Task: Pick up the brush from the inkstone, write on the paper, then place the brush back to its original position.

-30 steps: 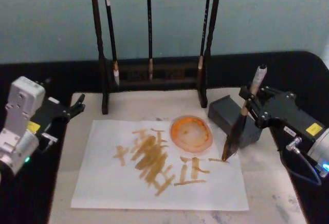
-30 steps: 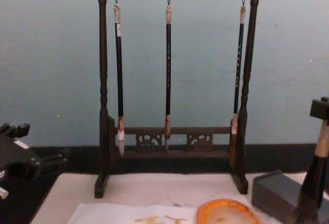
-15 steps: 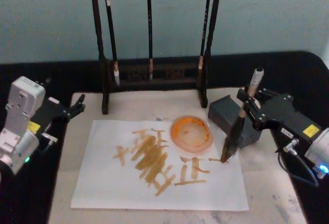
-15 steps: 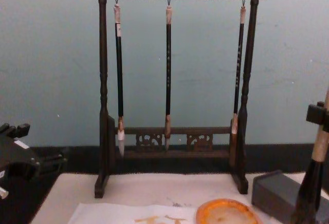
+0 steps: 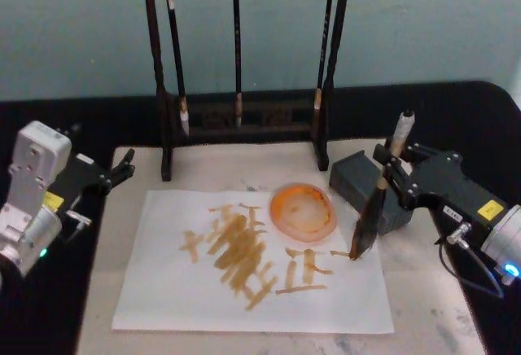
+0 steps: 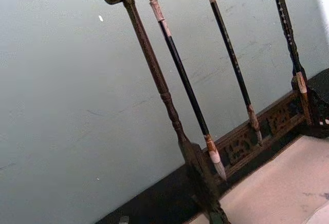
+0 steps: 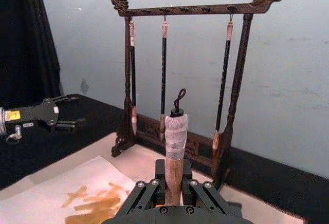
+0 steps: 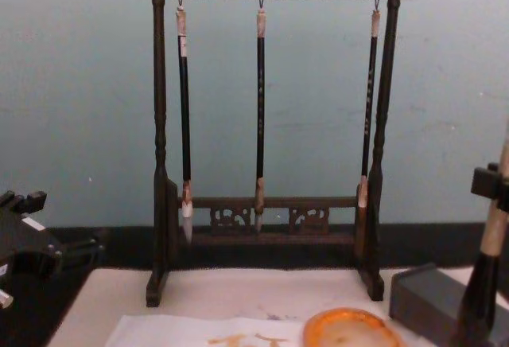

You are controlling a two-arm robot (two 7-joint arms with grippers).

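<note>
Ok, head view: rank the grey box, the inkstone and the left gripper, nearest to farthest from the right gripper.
1. Grey box, right beside the right gripper.
2. Inkstone, farther to its left.
3. Left gripper, far left side.

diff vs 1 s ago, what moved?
The right hand, shut on the brush, eased slightly down and toward the robot's left, taking the tip a little leftward on the paper. Nothing was grasped or released. The left hand stayed parked, open, at the mat's left edge. The inkstone, the paper and the brush rack are unchanged.
</note>
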